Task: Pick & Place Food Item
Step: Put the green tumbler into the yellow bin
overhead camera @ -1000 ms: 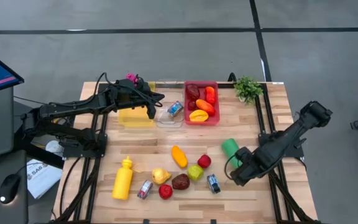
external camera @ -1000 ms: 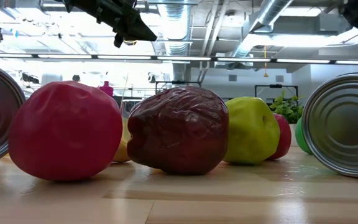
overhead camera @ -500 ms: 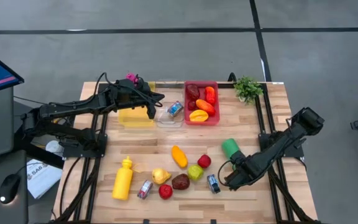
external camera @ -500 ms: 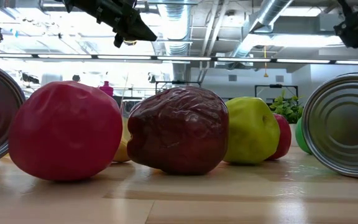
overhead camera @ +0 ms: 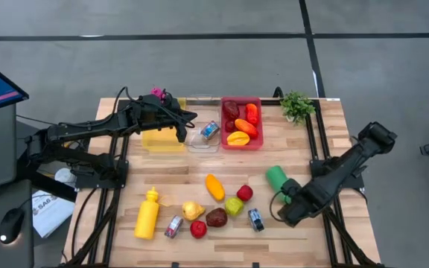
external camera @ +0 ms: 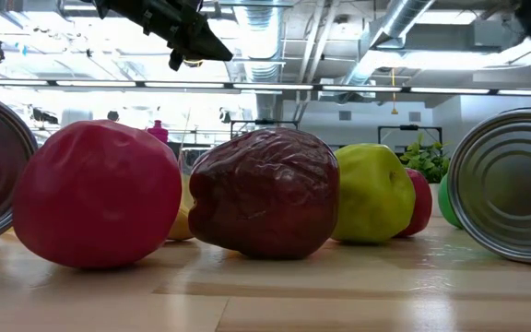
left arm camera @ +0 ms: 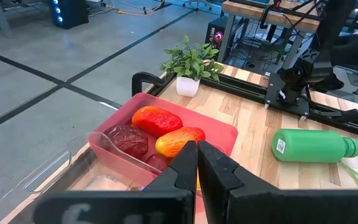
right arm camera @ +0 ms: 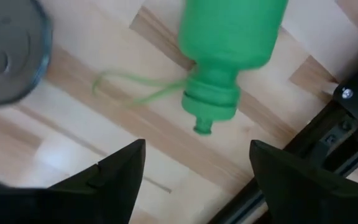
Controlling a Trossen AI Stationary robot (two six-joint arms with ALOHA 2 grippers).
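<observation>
Both arms noted. My right gripper (overhead camera: 283, 211) is beside the green bottle (overhead camera: 276, 178), jaws wide, empty (approach aborted?); the left gripper (overhead camera: 182, 135) stays shut near the red tray (overhead camera: 242, 144).

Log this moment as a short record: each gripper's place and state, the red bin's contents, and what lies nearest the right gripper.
left gripper: shut, empty, above the clear container beside the red bin
right gripper: open, empty, hovering off the green bottle's cap end
red bin contents: several red and orange food pieces
nearest right gripper: green bottle, lying on its side; a small can
</observation>
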